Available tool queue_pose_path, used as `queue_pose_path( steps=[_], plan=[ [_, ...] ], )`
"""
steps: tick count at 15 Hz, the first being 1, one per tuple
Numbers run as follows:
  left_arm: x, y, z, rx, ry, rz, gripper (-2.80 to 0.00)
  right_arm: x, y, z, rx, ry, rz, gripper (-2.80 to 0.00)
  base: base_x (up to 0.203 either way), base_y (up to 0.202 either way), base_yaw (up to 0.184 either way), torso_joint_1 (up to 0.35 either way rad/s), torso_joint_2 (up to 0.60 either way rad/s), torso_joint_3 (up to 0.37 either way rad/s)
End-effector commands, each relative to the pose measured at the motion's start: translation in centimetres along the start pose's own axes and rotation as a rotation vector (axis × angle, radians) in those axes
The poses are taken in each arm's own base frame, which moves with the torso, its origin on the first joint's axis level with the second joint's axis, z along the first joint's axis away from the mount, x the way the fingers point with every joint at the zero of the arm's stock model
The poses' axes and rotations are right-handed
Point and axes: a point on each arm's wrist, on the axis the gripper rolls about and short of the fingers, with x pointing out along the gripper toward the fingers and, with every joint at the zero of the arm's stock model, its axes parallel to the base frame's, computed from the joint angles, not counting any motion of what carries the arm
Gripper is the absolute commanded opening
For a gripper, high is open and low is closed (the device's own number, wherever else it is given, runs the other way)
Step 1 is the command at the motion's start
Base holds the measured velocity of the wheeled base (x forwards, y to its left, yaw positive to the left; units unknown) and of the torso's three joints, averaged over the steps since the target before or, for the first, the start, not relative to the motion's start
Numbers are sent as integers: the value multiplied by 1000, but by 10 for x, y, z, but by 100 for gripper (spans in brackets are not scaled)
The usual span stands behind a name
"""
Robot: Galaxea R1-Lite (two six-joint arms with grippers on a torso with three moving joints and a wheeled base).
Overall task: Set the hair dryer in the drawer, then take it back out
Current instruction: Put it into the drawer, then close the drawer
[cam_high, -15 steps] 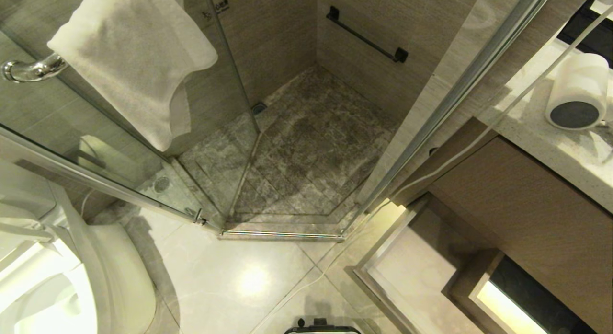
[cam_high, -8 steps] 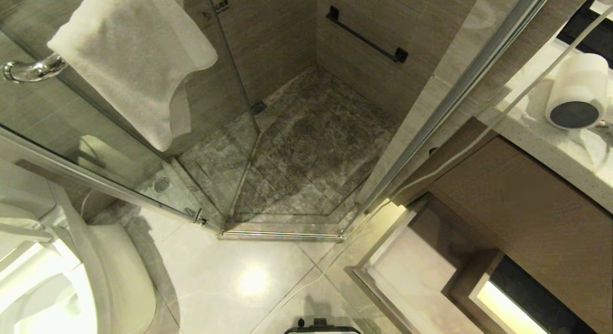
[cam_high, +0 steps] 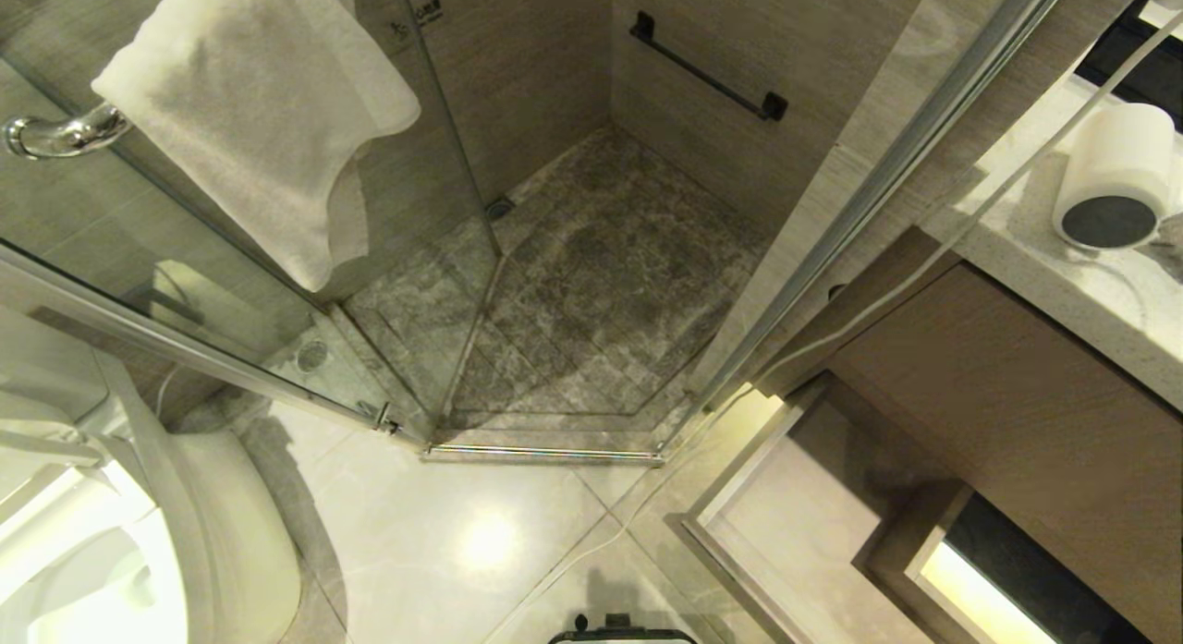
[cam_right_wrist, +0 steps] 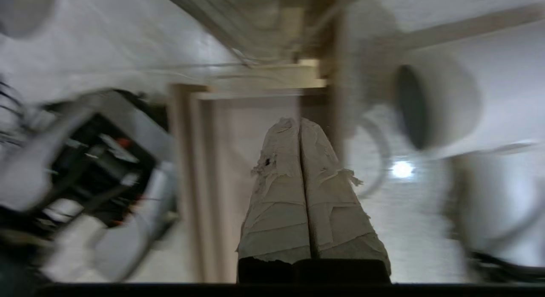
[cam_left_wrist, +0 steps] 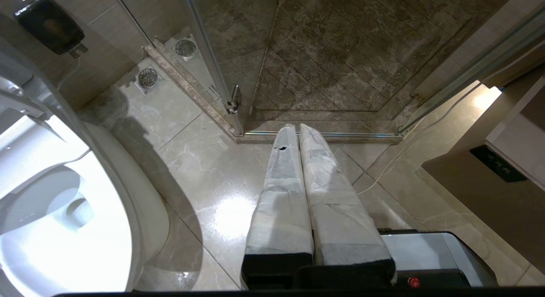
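- Hair dryer point(cam_high: 1114, 177): white fat barrel, dark grey round end, seen lying on countertop point(cam_high: 1044, 247) at right edge of head view.
- Right gripper point(cam_right_wrist: 300, 124): taped fingers pressed together, nothing pinched, pointed beside the dryer.
- Left gripper point(cam_left_wrist: 296, 131): fingers pressed together, held over floor point(cam_left_wrist: 204, 169).

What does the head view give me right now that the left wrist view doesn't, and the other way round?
Only the head view shows the hair dryer lying on the pale counter, the white towel on the shower door handle, and the black rail on the shower wall; neither hand appears there. Only the left wrist view shows the left hand, shut and empty above the floor, and the drawer with its dark label plate. Both show the toilet, the shower floor and the white cord.
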Motion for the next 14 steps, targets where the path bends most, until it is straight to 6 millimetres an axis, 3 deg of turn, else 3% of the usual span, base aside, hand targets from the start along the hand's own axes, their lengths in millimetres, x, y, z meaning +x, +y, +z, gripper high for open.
queue_pose_path(
  steps=[1, 4, 10, 14],
  plan=[
    [0, 0, 0, 0, 3, 0, -280, -7, 26, 5, 102, -28, 60, -280, 0, 0, 0, 0, 0, 0],
    [0, 0, 0, -1, 1, 1, -280, -12, 42, 8, 89, -19, 57, -280, 0, 0, 0, 0, 0, 0],
    [0, 0, 0, -1, 1, 0, -280, -1, 55, 15, 94, -85, 112, -280, 0, 0, 0, 0, 0, 0],
    [0, 0, 0, 0, 1, -1, -280, 3, 70, 13, 128, -73, 9, -280, 0, 0, 0, 0, 0, 0]
  ],
)
